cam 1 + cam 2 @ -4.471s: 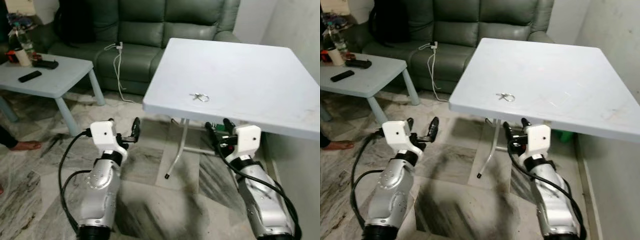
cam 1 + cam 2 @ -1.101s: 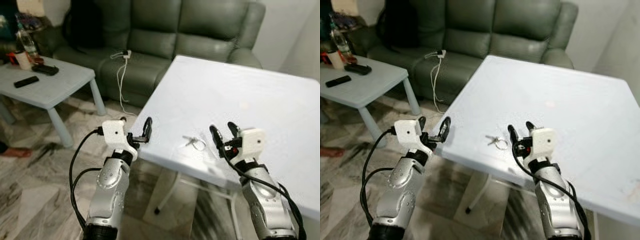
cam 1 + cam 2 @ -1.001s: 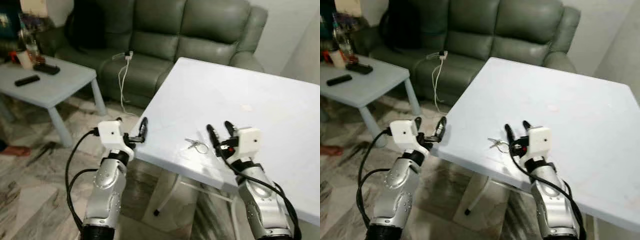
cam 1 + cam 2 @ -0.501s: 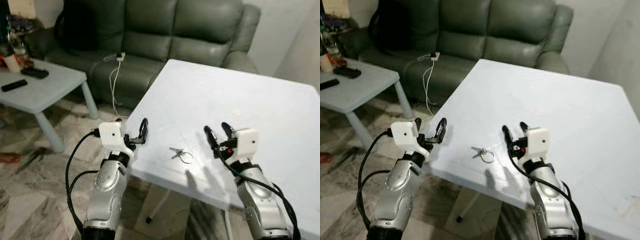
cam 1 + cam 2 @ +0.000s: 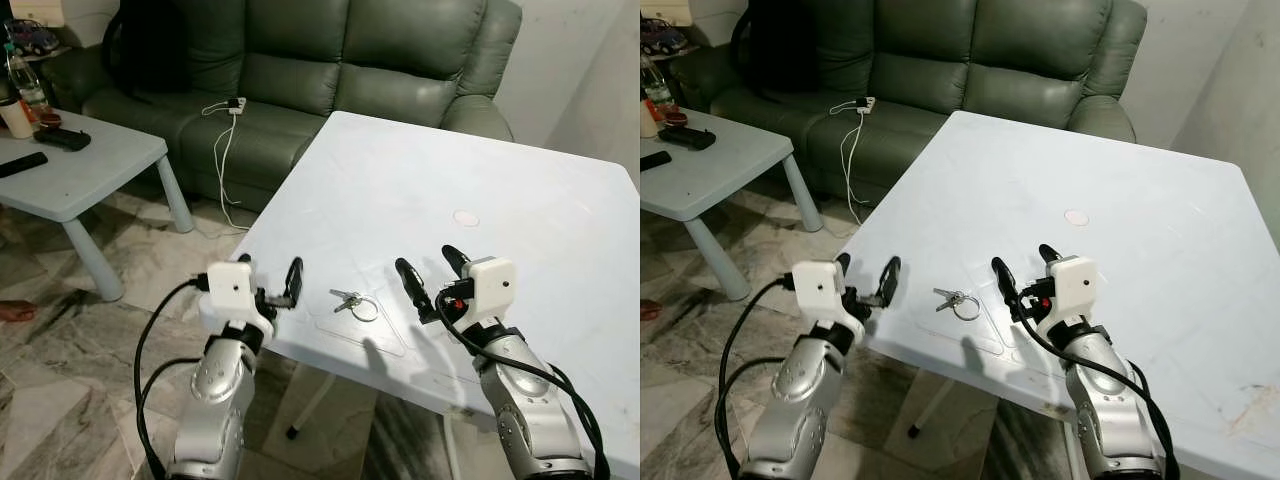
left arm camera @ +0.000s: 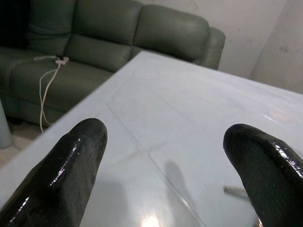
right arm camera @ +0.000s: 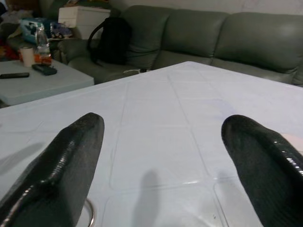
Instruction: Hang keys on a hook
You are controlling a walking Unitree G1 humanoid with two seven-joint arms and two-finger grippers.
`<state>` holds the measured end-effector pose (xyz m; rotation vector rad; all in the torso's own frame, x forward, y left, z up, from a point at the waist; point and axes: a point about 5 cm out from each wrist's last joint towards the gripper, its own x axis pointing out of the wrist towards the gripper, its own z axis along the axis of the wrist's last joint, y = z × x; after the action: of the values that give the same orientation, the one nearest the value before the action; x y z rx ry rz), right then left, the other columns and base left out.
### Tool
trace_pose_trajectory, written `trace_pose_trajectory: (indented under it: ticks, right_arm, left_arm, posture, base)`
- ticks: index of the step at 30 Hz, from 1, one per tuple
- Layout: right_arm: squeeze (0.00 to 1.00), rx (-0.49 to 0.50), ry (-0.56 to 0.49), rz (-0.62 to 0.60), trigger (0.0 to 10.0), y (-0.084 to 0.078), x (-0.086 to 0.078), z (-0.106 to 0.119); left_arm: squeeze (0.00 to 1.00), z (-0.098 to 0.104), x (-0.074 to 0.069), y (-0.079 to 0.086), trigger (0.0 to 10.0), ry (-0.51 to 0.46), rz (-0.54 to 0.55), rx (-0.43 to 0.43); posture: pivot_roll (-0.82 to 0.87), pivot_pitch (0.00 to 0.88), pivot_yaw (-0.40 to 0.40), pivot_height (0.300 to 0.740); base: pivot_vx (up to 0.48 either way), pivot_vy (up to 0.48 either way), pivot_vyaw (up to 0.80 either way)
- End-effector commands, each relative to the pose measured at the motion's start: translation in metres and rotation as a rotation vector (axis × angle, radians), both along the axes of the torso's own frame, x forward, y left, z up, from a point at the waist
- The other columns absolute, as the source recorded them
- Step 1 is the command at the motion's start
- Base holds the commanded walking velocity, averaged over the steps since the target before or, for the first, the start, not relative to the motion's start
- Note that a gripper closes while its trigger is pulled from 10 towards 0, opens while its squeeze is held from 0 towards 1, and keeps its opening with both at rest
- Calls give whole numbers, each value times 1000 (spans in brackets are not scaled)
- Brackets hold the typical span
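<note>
Left eye view showed us the keys (image 5: 352, 302) lying on the white table (image 5: 500, 200) between our left hand (image 5: 270, 280) and right hand (image 5: 430, 272), both spread wide, empty.

I see the keys (image 5: 351, 301) lying flat on the white table (image 5: 520, 200), close to its near edge, at about 7 to 8 o'clock from the table's middle. It's a small silvery bunch: a round metal ring at the 3 o'clock end, with the short keys fanned out toward 9 o'clock. Nothing touches them; they rest loose on the surface
</note>
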<state>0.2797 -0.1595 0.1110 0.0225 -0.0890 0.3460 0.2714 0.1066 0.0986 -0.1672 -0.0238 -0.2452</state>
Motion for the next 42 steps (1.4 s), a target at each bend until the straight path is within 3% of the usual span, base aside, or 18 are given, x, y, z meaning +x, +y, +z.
trace_pose_trajectory:
  ticks: [1, 2, 3, 4, 5, 18, 23, 42]
  right_arm:
    - [1000, -42, -11, 17, 10000, -2, 5, 6]
    - [773, -69, -10, 17, 10000, -4, 7, 6]
    - [773, -69, -10, 17, 10000, -4, 7, 6]
    - [35, -85, -14, 25, 10000, -5, 9, 7]
    - [0, -93, -13, 32, 10000, -5, 10, 8]
    - [0, -145, 21, 167, 10000, -2, 23, 12]
    - [0, -145, 66, 259, 10000, 6, 21, 5]
    - [0, -130, 126, 397, 10000, 20, 14, -3]
  left_arm:
    - [0, 5, -6, -7, 10000, -35, -31, 11]
    - [0, 3, -10, -9, 10000, -36, -40, 13]
    - [0, 3, -10, -9, 10000, -36, -40, 13]
    - [0, 1, -13, -10, 10000, -31, -43, 13]
    - [0, 0, -15, -10, 10000, -26, -47, 13]
    - [0, -2, -28, -18, 10000, -4, -68, 7]
    - [0, 0, -31, -20, 10000, -6, -81, 11]
    - [0, 3, -35, -24, 10000, 3, -99, 4]
  posture:
    - [-23, 60, -102, 740]
    - [-22, 62, -104, 740]
    - [-22, 62, -104, 740]
    - [-21, 66, -106, 740]
    - [-21, 66, -106, 740]
    - [-12, 84, -120, 740]
    - [-8, 85, -120, 740]
    - [1, 94, -114, 740]
  base:
    - [0, 0, 0]
    - [0, 0, 0]
    - [0, 0, 0]
    - [0, 0, 0]
    - [0, 0, 0]
    - [0, 0, 0]
    - [0, 0, 0]
    - [0, 0, 0]
